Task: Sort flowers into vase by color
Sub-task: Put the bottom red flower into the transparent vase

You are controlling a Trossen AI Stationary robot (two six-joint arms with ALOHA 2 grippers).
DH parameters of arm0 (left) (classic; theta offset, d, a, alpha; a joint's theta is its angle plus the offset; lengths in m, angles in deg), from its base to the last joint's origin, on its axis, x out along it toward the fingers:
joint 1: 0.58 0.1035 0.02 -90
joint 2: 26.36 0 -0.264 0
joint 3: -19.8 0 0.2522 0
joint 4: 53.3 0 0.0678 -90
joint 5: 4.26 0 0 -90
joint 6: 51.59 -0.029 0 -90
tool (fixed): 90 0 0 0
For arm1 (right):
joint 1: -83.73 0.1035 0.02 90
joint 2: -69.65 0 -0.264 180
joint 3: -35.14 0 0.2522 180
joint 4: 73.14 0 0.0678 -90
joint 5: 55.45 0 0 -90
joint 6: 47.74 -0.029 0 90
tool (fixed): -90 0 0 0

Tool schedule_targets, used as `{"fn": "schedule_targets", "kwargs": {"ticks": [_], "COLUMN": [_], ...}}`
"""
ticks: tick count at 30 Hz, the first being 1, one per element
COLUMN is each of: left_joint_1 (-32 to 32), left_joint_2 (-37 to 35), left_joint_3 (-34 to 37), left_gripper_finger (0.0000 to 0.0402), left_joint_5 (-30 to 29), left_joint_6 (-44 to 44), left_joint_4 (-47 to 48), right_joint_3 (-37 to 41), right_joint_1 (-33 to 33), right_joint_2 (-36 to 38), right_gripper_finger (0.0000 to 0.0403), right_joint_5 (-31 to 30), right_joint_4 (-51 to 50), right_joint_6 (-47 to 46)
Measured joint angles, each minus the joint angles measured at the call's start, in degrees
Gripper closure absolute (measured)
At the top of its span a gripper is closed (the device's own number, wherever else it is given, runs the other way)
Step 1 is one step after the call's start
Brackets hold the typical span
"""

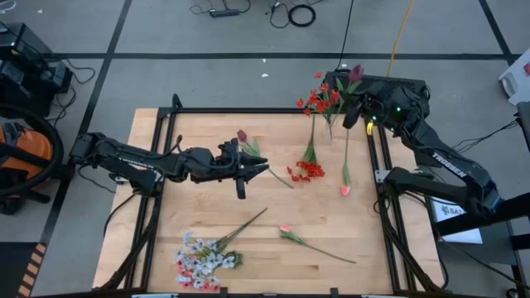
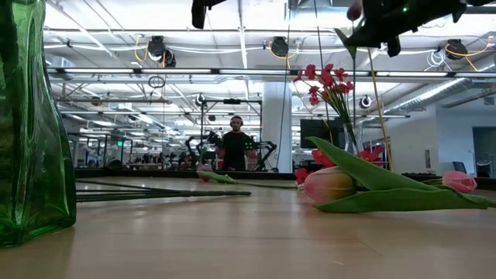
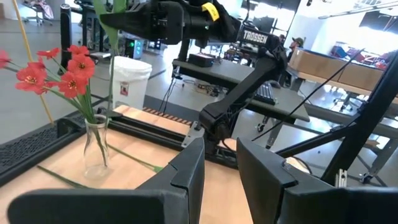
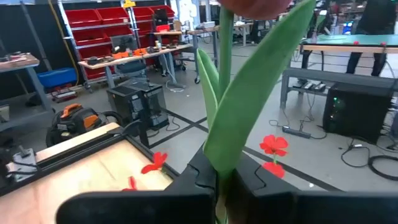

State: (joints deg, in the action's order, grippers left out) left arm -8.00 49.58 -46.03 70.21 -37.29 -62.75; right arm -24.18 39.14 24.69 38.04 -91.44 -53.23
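- Flowers lie scattered: a whitish-pink bunch [image 1: 201, 261] at the table's [image 1: 149, 215] near-left edge, loose stems mid-table.
- Left gripper [image 1: 248, 172] hovers mid-table, fingers apart, empty.
- Clear vase [image 1: 329, 133] holds red flowers [image 1: 319, 99].
- Right gripper [image 1: 358, 112], clamped on a maroon tulip [image 1: 355, 74] beyond the far-right corner, should probably keep its stem vertical; open room lies below.

On the counter [image 1: 166, 207], a vase [image 1: 310, 149] of flowers [image 1: 319, 101] stands near the far right corner. A tulip [image 1: 345, 178] lies beside it, sprigs [image 1: 203, 258] at the near left edge, another tulip [image 1: 310, 244] near centre front.
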Motion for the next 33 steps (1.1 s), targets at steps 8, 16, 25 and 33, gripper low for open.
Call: {"fn": "schedule_targets", "kwargs": {"ticks": [8,16,25,33], "left_joint_1": [0.0,0.0,0.0,0.0], "left_joint_2": [0.0,0.0,0.0,0.0], "left_joint_3": [0.0,0.0,0.0,0.0], "left_gripper_finger": [0.0301,0.0301,0.0301,0.0301], "left_joint_5": [0.0,0.0,0.0,0.0], "left_joint_6": [0.0,0.0,-0.1,-1.5], "left_joint_4": [0.3,0.3,0.3,0.3], "right_joint_3": [0.0,0.0,0.0,0.0], "right_joint_1": [-2.7,-3.5,-3.5,-3.5], "right_joint_2": [-2.0,0.4,2.4,0.4], "right_gripper_finger": [0.0402,0.0402,0.0402,0.0402], "right_joint_5": [3.3,4.3,3.1,0.5], "right_joint_4": [3.8,5.3,1.4,-0.4], "right_joint_6": [-1.7,-3.7,-3.9,0.3]}}
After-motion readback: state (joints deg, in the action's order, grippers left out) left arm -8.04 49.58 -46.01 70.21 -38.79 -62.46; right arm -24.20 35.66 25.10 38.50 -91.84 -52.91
